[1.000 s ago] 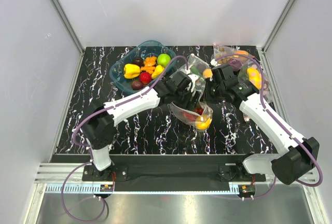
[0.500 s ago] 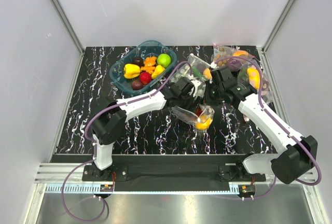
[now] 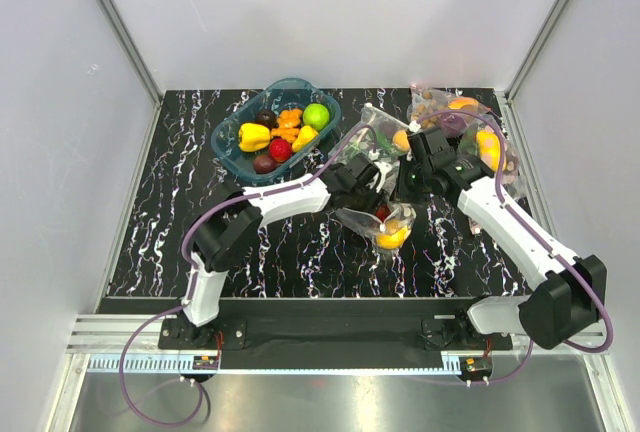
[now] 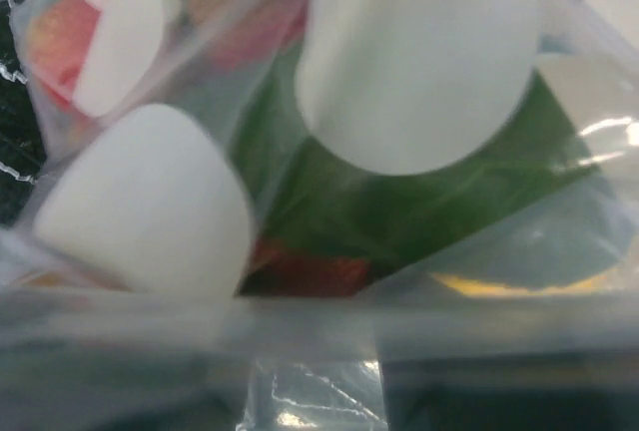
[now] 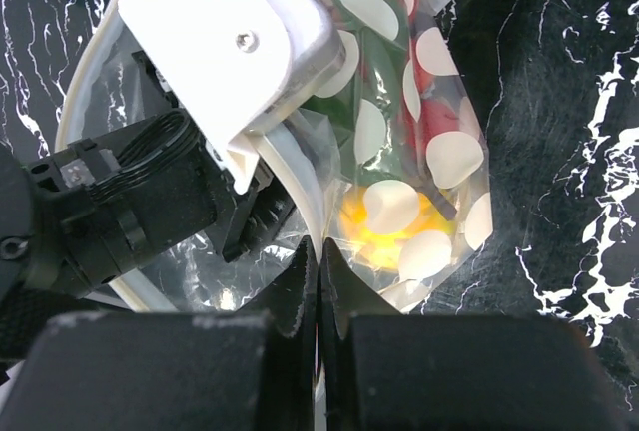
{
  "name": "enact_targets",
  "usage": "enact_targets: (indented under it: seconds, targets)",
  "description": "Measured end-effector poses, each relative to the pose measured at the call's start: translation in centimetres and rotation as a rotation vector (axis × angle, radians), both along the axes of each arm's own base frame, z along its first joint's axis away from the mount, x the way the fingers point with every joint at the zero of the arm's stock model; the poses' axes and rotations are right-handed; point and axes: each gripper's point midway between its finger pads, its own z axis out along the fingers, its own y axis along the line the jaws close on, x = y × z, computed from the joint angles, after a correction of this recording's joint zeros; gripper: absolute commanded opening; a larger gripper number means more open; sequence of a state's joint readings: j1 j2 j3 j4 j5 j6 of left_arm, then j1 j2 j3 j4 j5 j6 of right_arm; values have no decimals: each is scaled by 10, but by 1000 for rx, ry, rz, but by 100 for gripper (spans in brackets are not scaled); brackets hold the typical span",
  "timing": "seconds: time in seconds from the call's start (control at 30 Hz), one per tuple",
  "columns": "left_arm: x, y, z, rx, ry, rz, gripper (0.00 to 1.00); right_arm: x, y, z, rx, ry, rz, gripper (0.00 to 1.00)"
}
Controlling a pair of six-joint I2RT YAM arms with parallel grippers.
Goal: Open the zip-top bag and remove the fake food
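The zip-top bag (image 3: 385,224), clear with white dots, hangs low between my two grippers at the table's middle. Fake food lies in its bottom: a red piece (image 3: 382,214) and a yellow fruit (image 3: 391,238). In the right wrist view the bag (image 5: 409,132) shows red, green and yellow (image 5: 389,226) pieces. My right gripper (image 5: 319,251) is shut on the bag's upper edge; from above it (image 3: 405,184) is just behind the bag. My left gripper (image 3: 368,180) reaches down into the bag's open mouth. Its blurred dark fingers stand apart behind the film, with bag film in the gap.
A blue tub (image 3: 225,137) at the back left holds several fruits, among them a lime-green apple (image 3: 316,115). A second dotted bag (image 3: 378,130) with an orange piece lies behind the grippers. More bags (image 3: 480,142), one with brown balls (image 3: 430,104), crowd the back right corner.
My left arm has moved down, bringing its gripper lower into the bag. The bag has narrowed and shifted slightly right. The right gripper has hardly moved.
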State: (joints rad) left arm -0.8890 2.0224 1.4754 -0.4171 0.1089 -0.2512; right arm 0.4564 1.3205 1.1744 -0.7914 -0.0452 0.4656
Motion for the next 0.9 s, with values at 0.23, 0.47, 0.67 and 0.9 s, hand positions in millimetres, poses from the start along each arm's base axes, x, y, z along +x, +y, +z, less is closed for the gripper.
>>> enact_targets:
  seconds: [0.23,0.47,0.67,0.9]
  targets:
    - [-1,-8,3,-32,-7,-47,5,4,-8,-1,-3,4,-30,4]
    - [-5,-6,4,-50,6,-76,0,15,-40,10,1,-30,-153,64]
    - [-8,9,19,-125,68,-46,0,4,-66,6,50,-57,-235,69]
    - [10,18,53,-278,137,47,0,-12,-51,-41,158,16,-160,67]
